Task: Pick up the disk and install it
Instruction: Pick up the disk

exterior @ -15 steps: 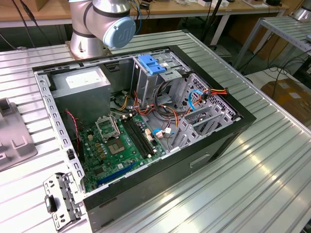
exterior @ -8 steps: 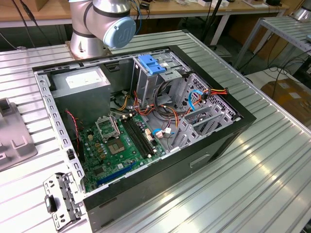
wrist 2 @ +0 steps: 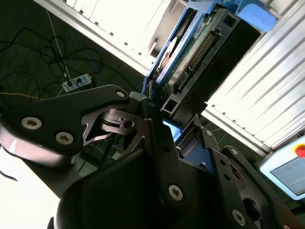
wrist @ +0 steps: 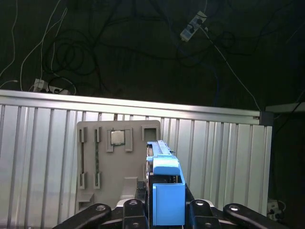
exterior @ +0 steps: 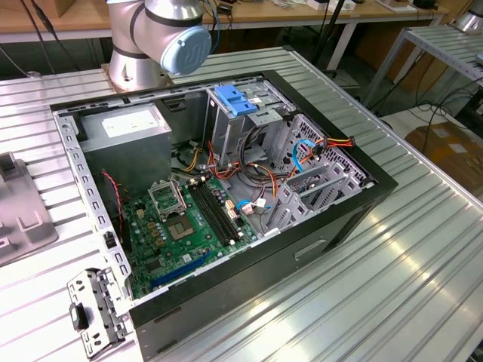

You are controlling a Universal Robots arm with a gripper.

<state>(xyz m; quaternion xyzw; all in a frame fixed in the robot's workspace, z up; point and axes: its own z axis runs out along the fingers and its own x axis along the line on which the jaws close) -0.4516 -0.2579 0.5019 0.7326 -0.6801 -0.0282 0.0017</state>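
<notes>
Ribbed metal surface (wrist: 43,157) lies beyond the claw (wrist: 166,210), which is clamped on the disk (wrist: 164,183). Your disk sticks straight out from the claw, long axis in line with it, blue rail edge showing. Computer case (exterior: 332,226) sits open.

The arm (exterior: 139,45) stands upright on its base in the exterior view, with a blue-capped joint (exterior: 189,49) just above. In both wrist views the gripper (wrist: 166,207) (wrist 2: 169,119) has its black fingers (wrist: 133,206) clamped on the disk (wrist: 167,188), which sits edge-on between them.
</notes>
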